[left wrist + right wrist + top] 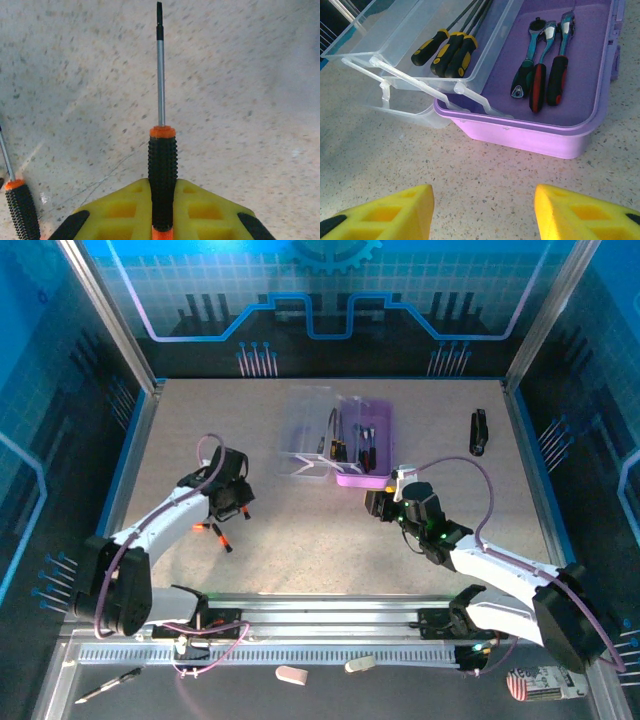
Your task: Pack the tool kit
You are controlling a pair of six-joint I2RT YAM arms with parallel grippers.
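Note:
The tool kit is open at the back middle of the table: a purple base (350, 478) with a clear tray (308, 425) swung out to its left. In the right wrist view the tray (395, 45) holds three black-yellow screwdrivers (447, 50), and the purple base (530, 137) holds ratchet tools (542, 75). My left gripper (162, 212) is shut on a screwdriver (162, 165) by its black knurled, orange-collared handle, shaft pointing away over the tabletop. Another such screwdriver (21, 210) lies to its left. My right gripper (482, 210) stands open, just in front of the base.
A black oblong object (479, 432) lies at the back right. Loose orange-black screwdrivers (216, 533) lie by my left gripper (230, 502). Metal frame posts and blue walls border the table. A pen (108, 686) and small erasers (292, 674) rest below the front rail.

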